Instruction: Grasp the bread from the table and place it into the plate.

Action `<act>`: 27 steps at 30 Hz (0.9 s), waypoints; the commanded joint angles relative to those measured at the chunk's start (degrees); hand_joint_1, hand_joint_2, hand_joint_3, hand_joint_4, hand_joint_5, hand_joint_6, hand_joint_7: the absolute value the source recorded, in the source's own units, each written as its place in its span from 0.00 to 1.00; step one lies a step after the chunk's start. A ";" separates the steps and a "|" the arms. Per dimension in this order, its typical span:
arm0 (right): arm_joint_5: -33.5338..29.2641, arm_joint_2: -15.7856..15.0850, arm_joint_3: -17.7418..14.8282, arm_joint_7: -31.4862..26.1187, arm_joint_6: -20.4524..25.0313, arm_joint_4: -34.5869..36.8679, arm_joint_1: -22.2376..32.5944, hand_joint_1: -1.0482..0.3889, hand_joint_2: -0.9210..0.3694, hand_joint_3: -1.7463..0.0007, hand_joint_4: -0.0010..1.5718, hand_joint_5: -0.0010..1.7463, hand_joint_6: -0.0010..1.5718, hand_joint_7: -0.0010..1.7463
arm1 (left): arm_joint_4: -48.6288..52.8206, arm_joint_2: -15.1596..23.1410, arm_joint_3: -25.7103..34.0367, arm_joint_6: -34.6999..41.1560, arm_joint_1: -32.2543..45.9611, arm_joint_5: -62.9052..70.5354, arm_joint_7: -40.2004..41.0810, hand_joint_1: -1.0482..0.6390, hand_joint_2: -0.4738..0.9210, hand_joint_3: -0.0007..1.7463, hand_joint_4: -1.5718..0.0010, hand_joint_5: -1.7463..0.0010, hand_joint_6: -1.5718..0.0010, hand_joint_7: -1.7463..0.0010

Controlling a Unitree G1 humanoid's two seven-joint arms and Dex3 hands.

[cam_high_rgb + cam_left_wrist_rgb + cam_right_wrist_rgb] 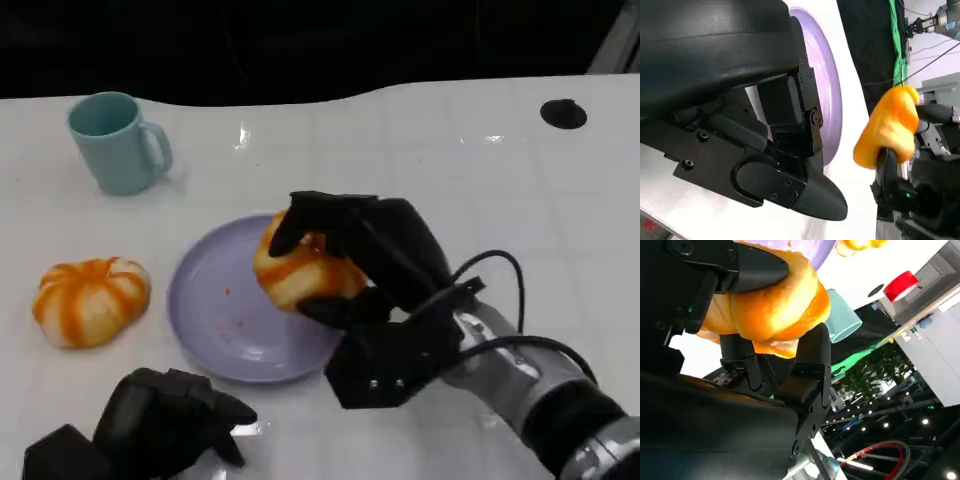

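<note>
My right hand [365,255] grips a golden bread bun [300,272] with orange streaks, holding it over the right part of the lilac plate [215,310]. The bun [772,305] sits between the black fingers [810,357] in the right wrist view. From the left wrist, the bun [890,127] hangs beside the plate's rim [827,95]. A second striped bun [90,300] lies on the white table to the plate's left. My left hand [160,425] rests low at the front left with fingers curled in, holding nothing.
A teal mug [118,142] stands at the back left. A small black round mark [563,113] lies at the back right of the table. The table's dark far edge runs across the top. The mug [842,317] also appears behind the bun in the right wrist view.
</note>
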 commanded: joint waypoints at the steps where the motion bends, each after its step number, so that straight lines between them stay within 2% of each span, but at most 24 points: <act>1: 0.94 1.64 -0.13 -0.67 -0.78 4.58 -3.27 0.70 0.62 0.15 0.66 0.91 0.66 0.69 | 0.91 0.88 0.39 0.73 0.31 -0.16 -0.12 0.00 1.00 0.04 0.15 0.45 0.00 0.86; 2: 1.02 1.78 -0.10 -0.37 -0.58 5.15 -3.66 0.70 0.61 0.16 0.66 0.88 0.66 0.66 | 0.92 0.92 0.34 0.62 0.33 0.02 0.08 0.00 1.00 0.04 0.15 0.45 0.00 0.86; 3: 0.89 1.75 0.08 0.31 0.03 5.40 -4.01 0.68 0.56 0.25 0.62 0.77 0.62 0.54 | 0.88 0.92 0.31 0.54 0.35 0.08 0.12 0.00 1.00 0.04 0.15 0.45 0.00 0.86; 5: -0.33 1.21 1.10 1.42 1.49 5.38 -4.62 0.65 0.48 0.36 0.59 0.66 0.61 0.37 | 0.83 0.86 0.34 0.59 0.34 -0.10 -0.09 0.00 1.00 0.04 0.15 0.45 0.00 0.87; 6: -1.40 0.60 2.06 2.22 2.46 5.09 -4.95 0.59 0.42 0.43 0.46 0.54 0.52 0.26 | 0.77 0.81 0.36 0.72 0.34 -0.24 -0.25 0.00 1.00 0.04 0.15 0.45 0.00 0.87; 8: -2.70 -0.34 3.36 3.67 3.74 4.50 -5.23 0.53 0.29 0.62 0.35 0.35 0.46 0.12 | 0.66 0.78 0.36 0.96 0.36 -0.35 -0.34 0.00 1.00 0.04 0.15 0.45 0.00 0.87; 9: -2.88 -0.70 3.72 5.19 4.48 4.08 -5.26 0.51 0.21 0.73 0.30 0.29 0.44 0.07 | 0.61 0.79 0.37 1.02 0.39 -0.42 -0.43 0.00 1.00 0.04 0.15 0.45 0.00 0.87; 10: -2.79 -1.06 3.97 6.90 5.03 3.62 -5.22 0.46 0.11 0.85 0.21 0.26 0.40 0.03 | 0.58 0.79 0.37 1.04 0.40 -0.48 -0.50 0.00 1.00 0.04 0.15 0.45 0.00 0.86; 12: -2.99 -1.78 4.41 9.41 5.83 2.53 -4.98 0.43 0.03 0.95 0.09 0.33 0.36 0.01 | 0.54 0.84 0.30 0.95 0.44 -0.34 -0.35 0.00 1.00 0.04 0.15 0.45 0.00 0.86; 13: -3.37 -2.21 4.74 10.21 6.26 1.83 -4.79 0.40 0.01 0.96 0.04 0.37 0.34 0.00 | 0.57 0.86 0.28 0.90 0.44 -0.26 -0.27 0.00 1.00 0.04 0.15 0.45 0.00 0.86; 15: -4.25 -3.25 5.48 11.73 7.05 0.30 -4.26 0.37 0.00 0.97 0.01 0.38 0.32 0.00 | 0.59 0.84 0.26 0.92 0.44 -0.15 -0.08 0.00 1.00 0.04 0.15 0.45 0.00 0.86; 20: -3.88 -5.53 5.99 17.10 9.32 -4.55 -2.19 0.31 0.00 0.95 0.00 0.30 0.25 0.00 | 0.40 0.84 0.12 0.98 0.51 0.44 0.68 0.00 1.00 0.04 0.15 0.45 0.00 0.86; 24: -2.84 -7.40 5.15 18.54 8.77 -8.39 0.12 0.30 0.00 0.95 0.00 0.30 0.24 0.00 | 0.13 0.71 0.21 1.33 0.56 0.04 0.25 0.00 1.00 0.04 0.15 0.45 0.00 0.86; 27: -1.94 -8.93 4.36 18.53 7.35 -11.28 1.96 0.29 0.00 0.94 0.00 0.33 0.25 0.01 | 0.02 0.64 0.29 1.47 0.55 -0.08 0.27 0.00 1.00 0.04 0.15 0.45 0.00 0.86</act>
